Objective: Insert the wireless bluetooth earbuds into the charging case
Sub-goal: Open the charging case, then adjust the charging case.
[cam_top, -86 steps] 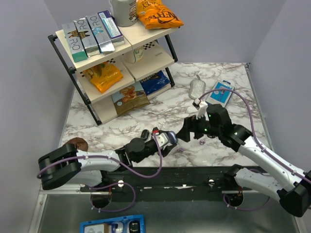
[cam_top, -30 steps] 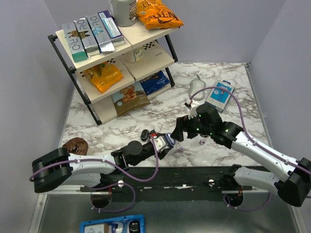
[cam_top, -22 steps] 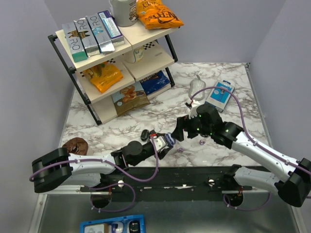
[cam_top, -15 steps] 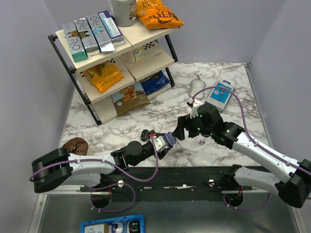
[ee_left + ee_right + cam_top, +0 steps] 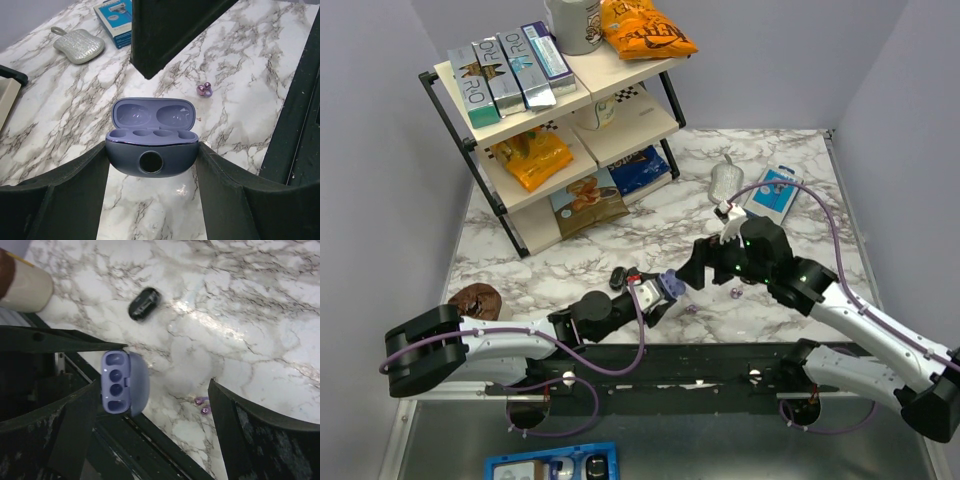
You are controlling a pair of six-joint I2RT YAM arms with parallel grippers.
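Left wrist view: left fingers [image 5: 65,200] grip the case [image 5: 150,152], lid open, sockets empty. Earbuds [image 5: 204,90] lie on the bench [image 5: 75,110] beyond the case. Right fingers [image 5: 260,440] spread wide, empty, near the case. Both insertions remain.

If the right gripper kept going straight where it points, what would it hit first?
Probably the open purple case held by the left gripper; depth is unclear, so it might reach the marble table instead.
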